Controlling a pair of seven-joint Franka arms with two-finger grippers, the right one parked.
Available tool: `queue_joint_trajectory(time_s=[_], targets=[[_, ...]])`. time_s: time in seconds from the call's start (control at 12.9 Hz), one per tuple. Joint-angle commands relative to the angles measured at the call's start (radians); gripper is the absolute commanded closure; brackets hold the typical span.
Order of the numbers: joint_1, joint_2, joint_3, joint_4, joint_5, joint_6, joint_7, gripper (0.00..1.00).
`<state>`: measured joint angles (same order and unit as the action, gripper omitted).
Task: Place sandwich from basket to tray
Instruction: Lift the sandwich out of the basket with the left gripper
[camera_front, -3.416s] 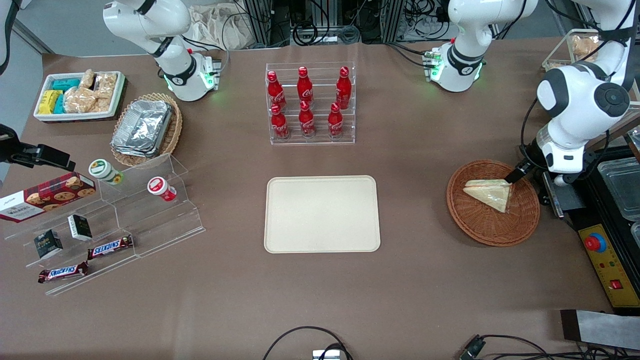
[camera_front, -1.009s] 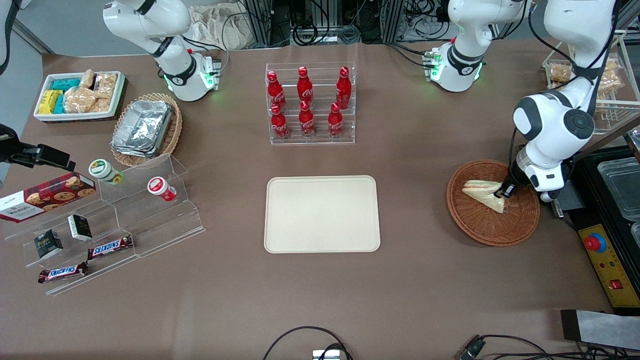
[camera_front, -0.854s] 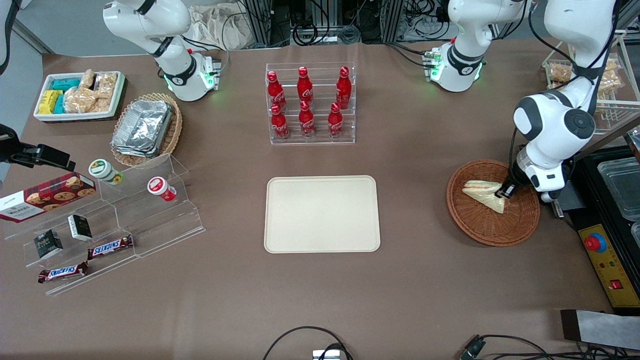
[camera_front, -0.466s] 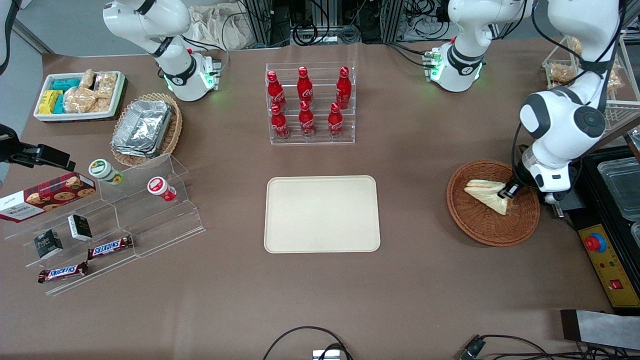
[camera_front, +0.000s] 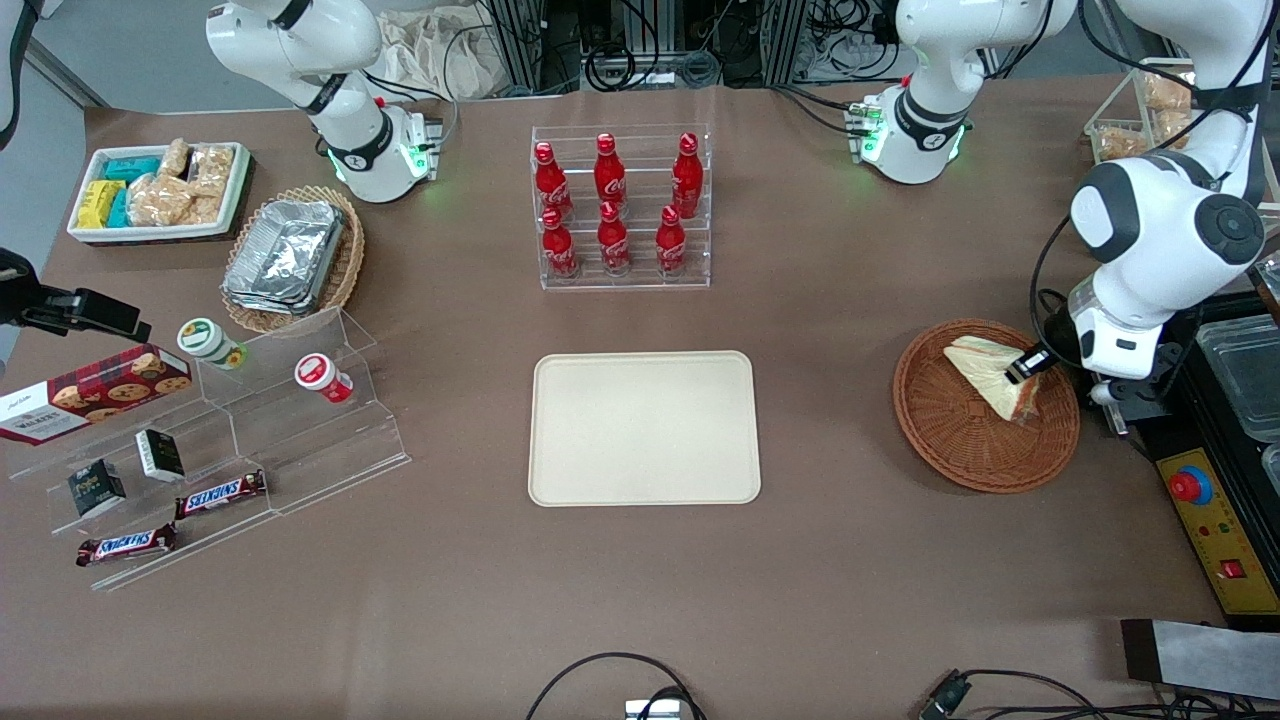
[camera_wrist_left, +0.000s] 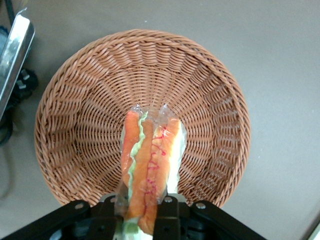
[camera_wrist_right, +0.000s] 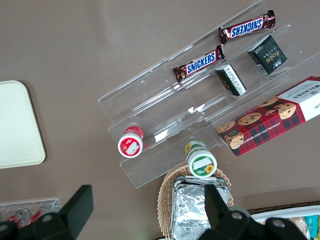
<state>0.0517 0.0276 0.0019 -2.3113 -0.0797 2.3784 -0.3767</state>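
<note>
The tray (camera_front: 644, 428) lies flat on the table, with the basket (camera_front: 950, 440) well apart from it toward the working arm's end. Over the basket, the gripper (camera_front: 1026, 366) is closed on the sandwich (camera_front: 990, 372), pinching its wide end; the wrist view shows 2 fingers (camera_wrist_left: 169, 215) pressing both sides of the wrapped wedge (camera_wrist_left: 149, 170), its orange and green filling edge facing the camera, above the woven bowl (camera_wrist_left: 75, 125). Farther from the front camera than the tray stands a rack with 6 red bottles (camera_front: 612, 210).
</note>
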Motion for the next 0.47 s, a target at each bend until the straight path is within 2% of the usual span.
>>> queue_joint_trajectory(time_s=[0.0, 0.39], targets=[[-0.007, -0.025, -0.036, 0.001, 0.075, -0.034, 0.019, 0.78], [-0.007, -0.025, -0.155, 0.001, 0.139, -0.036, 0.045, 0.78]])
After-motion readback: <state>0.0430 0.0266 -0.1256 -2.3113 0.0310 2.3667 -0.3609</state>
